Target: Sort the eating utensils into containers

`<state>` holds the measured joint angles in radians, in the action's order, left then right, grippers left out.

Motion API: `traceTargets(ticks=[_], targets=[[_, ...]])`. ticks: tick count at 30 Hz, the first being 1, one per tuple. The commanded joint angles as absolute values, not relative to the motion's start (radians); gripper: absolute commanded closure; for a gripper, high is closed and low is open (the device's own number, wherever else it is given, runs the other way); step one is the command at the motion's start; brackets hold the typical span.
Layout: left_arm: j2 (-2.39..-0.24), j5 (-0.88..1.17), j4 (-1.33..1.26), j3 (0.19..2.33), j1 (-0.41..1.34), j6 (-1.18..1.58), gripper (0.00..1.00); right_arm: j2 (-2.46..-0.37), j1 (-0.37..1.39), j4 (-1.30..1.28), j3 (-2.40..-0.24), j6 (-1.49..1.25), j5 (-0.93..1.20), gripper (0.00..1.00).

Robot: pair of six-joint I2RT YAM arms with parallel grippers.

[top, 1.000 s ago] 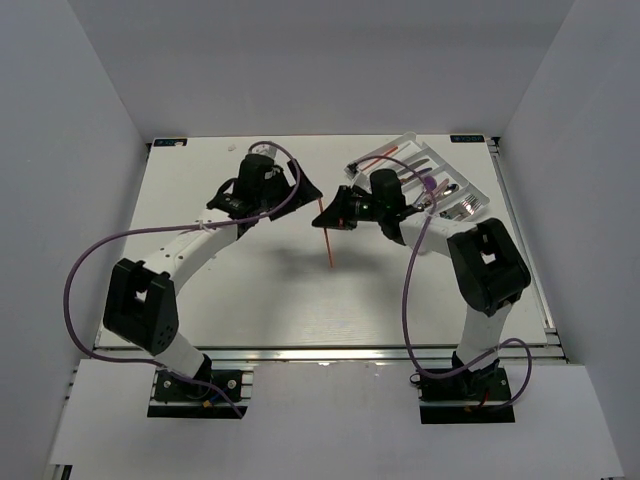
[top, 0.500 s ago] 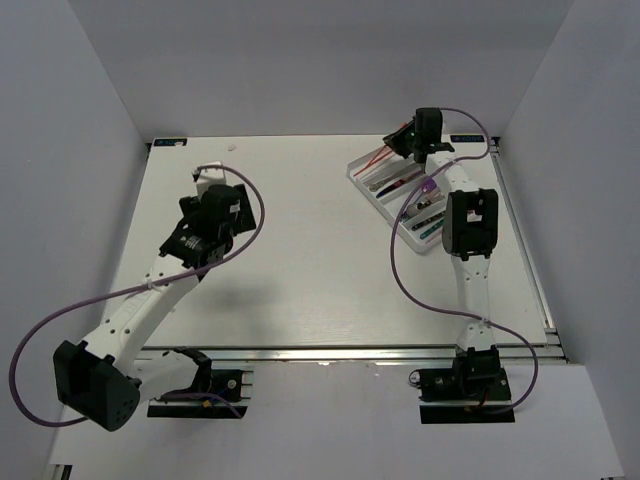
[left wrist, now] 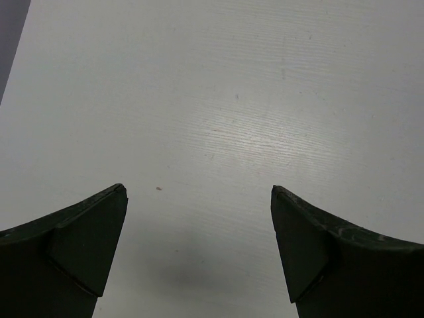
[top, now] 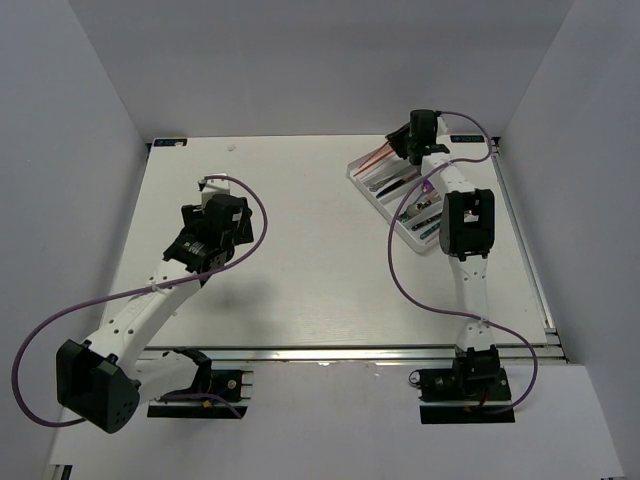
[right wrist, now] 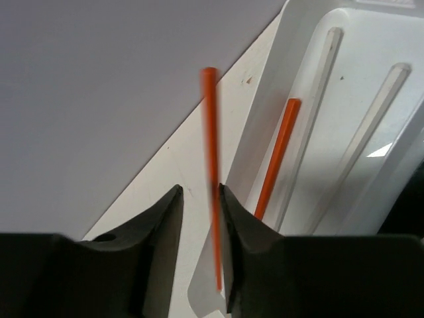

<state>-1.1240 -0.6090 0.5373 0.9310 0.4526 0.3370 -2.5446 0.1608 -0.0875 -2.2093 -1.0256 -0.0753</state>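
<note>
In the right wrist view, my right gripper [right wrist: 199, 189] has its jaws a little apart over the near corner of the white tray [right wrist: 371, 40]. A blurred red-orange utensil handle [right wrist: 211, 132] stands between them, against the right finger, with a gap to the left finger. A second red-orange utensil [right wrist: 278, 152] lies in the tray's outer compartment. From the top camera, the right gripper [top: 400, 140] hangs over the tray [top: 356, 171] at the far right, where several utensils [top: 425, 210] lie in the containers. My left gripper [top: 205, 232] is wide open over bare table, nothing between its fingers [left wrist: 93, 232].
The white table [top: 300, 260] is boxed in by grey walls on the left, back and right. The tray sits at an angle near the far right corner, close to the back wall. Purple cables loop off both arms.
The right arm carried the red-orange utensil from the table's middle to the tray's far corner and has parted its jaws. The left arm drew back to the left.
</note>
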Motion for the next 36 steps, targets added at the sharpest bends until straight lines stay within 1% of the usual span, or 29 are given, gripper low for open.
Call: traceTargets(ticks=[1,2,3,5,9,12,13,15,16,17,18,19,20,21,22,23,24,26,27,29,32,36], targets=[[-1.091,-0.583,0.512,0.931,0.451,0.318,0.02,-2.530,0.167,-0.046,-2.217,-1.040,-0.113,0.64],[-1.089,-0.580,0.512,0.931,0.451,0.314,0.02,-2.520,0.167,-0.046,-2.211,-1.042,-0.115,0.49],[-1.089,-0.580,0.514,0.930,0.451,0.314,0.02,-2.513,0.166,-0.038,-2.201,-1.040,-0.107,0.45],[-1.088,-0.584,0.515,0.933,0.451,0.314,0.02,-2.490,0.167,-0.041,-2.184,-1.035,-0.092,0.40],[-1.085,-0.603,0.518,0.937,0.451,0.330,0.02,-2.405,0.166,-0.052,-2.135,-0.997,-0.106,0.36],[-1.084,-0.652,0.534,0.957,0.442,0.368,0.02,-2.298,0.167,-0.107,-2.097,-0.889,-0.112,0.28],[-1.085,-0.672,0.541,0.982,0.428,0.391,0.02,-2.230,0.172,-0.126,-2.086,-0.796,-0.120,0.24],[-1.088,-0.648,0.542,1.009,0.361,0.411,0.02,-2.143,0.187,-0.178,-2.013,-0.688,-0.132,0.20],[-1.088,-0.606,0.526,1.037,0.336,0.408,0.02,-2.038,0.192,-0.193,-1.972,-0.575,-0.152,0.17],[-1.091,-0.589,0.528,1.057,0.293,0.407,0.02,-1.981,0.204,-0.202,-1.859,-0.522,-0.155,0.16],[-1.098,-0.581,0.532,1.078,0.275,0.407,0.02,-1.850,0.210,-0.190,-1.785,-0.462,-0.138,0.12],[-1.107,-0.577,0.546,1.100,0.261,0.399,0.02,-1.783,0.221,-0.195,-1.711,-0.393,-0.099,0.11],[-1.109,-0.581,0.554,1.139,0.240,0.391,0.02,-1.725,0.250,-0.218,-1.592,-0.294,-0.104,0.11],[-1.109,-0.590,0.557,1.155,0.232,0.387,0.02,-1.601,0.267,-0.247,-1.536,-0.266,-0.130,0.11],[-1.108,-0.610,0.564,1.167,0.224,0.384,0.02,-1.533,0.288,-0.288,-1.481,-0.247,-0.170,0.11],[-1.103,-0.617,0.566,1.184,0.215,0.380,0.02,-1.470,0.294,-0.305,-1.374,-0.223,-0.179,0.11],[-1.100,-0.621,0.568,1.190,0.213,0.377,0.02,-1.342,0.299,-0.323,-1.326,-0.218,-0.183,0.11],[-1.072,-0.606,0.569,1.189,0.213,0.365,0.02,-1.214,0.308,-0.368,-1.237,-0.218,-0.198,0.11],[-1.056,-0.600,0.562,1.178,0.212,0.357,0.02,-1.101,0.310,-0.383,-1.163,-0.224,-0.196,0.11],[-0.984,-0.603,0.555,1.132,0.212,0.357,0.02,-0.967,0.311,-0.455,-1.103,-0.232,-0.202,0.11],[-0.872,-0.598,0.554,1.076,0.213,0.367,0.02,-0.853,0.311,-0.547,-1.066,-0.230,-0.199,0.11],[-0.775,-0.591,0.580,0.974,0.212,0.374,0.02,-0.732,0.311,-0.597,-0.981,-0.236,-0.181,0.11]])
